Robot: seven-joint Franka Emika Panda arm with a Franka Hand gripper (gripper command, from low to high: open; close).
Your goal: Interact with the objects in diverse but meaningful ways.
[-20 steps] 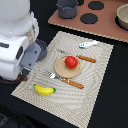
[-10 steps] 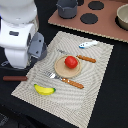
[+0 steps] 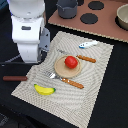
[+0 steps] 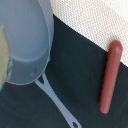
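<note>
My white arm stands over the left edge of the woven placemat (image 3: 95,75) in the exterior view, and its body hides the fingers of the gripper (image 3: 30,59). The wrist view looks down on the grey frying pan (image 4: 25,45), whose thin handle (image 4: 56,102) runs across the dark table. A red tomato (image 3: 71,62) sits on a round wooden plate (image 3: 60,70). The yellow banana (image 3: 44,90) lies at the mat's near corner. The white fish-shaped piece (image 3: 88,44) lies at its far edge. Two brown-handled utensils (image 3: 86,59) (image 3: 74,83) flank the plate.
A red sausage (image 3: 15,78) (image 4: 110,75) lies on the dark table, with one end on the mat's edge, at the exterior view's left. At the back, a brown stove board (image 3: 105,22) with black burners carries a grey pot (image 3: 66,7) and a bowl (image 3: 122,15).
The arm has shifted slightly toward the exterior view's right and upward. The items on the mat and the sausage have stayed put.
</note>
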